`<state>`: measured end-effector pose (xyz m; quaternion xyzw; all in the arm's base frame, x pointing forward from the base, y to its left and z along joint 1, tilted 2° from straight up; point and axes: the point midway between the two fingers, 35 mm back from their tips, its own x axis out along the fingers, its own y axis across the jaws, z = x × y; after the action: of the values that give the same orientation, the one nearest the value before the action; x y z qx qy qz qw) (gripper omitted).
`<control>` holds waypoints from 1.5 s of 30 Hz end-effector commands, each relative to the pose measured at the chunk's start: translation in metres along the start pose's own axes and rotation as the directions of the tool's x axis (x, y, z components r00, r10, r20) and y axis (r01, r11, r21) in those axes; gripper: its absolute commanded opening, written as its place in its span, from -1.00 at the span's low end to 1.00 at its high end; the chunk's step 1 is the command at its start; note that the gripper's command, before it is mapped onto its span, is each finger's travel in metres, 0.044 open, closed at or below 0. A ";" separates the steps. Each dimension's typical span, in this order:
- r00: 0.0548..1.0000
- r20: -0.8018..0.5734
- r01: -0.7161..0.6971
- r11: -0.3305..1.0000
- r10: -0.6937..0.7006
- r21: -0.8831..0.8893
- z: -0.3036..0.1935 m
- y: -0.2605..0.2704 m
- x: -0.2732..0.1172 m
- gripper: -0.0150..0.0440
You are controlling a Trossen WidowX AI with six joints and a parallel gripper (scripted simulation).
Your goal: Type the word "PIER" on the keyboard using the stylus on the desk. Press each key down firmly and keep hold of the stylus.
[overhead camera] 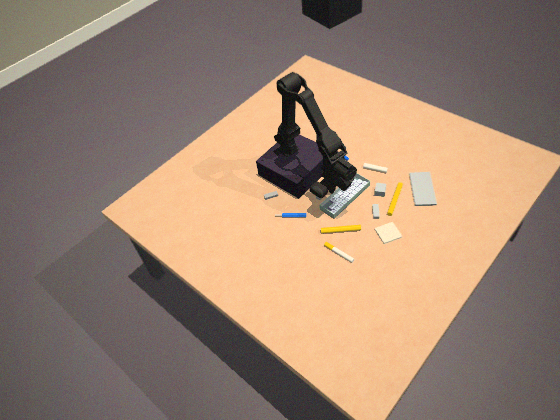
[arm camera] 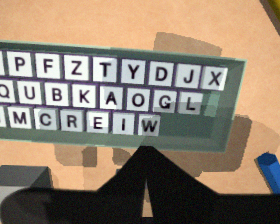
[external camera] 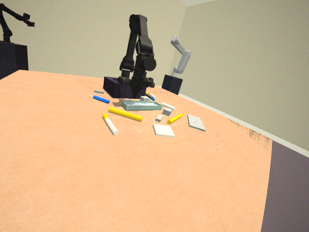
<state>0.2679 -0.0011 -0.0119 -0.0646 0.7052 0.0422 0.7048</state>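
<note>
Wrist view: the gripper (overhead camera: 331, 189) (external camera: 138, 95) (arm camera: 145, 152) points down at the near edge of the keyboard (overhead camera: 334, 215) (external camera: 142, 107) (arm camera: 236, 100), by the W key (arm camera: 149, 127), fingertips pressed together with nothing visible between them. That closed posture suits poking keys, but the task wants a held tool. The blue stylus (overhead camera: 294, 215) (external camera: 101, 99) (arm camera: 270, 172), likely the one meant because of its thin tip, lies on the desk (overhead camera: 250, 262) (external camera: 110, 178) (arm camera: 100, 20) beyond the keyboard's X end, so gripping it should probably come first.
</note>
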 end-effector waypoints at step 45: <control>1.000 0.016 -0.008 1.000 0.008 0.002 0.001 0.086 -0.057 -0.31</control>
<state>0.2557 0.0863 0.0422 -0.0607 0.6998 0.0446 0.7103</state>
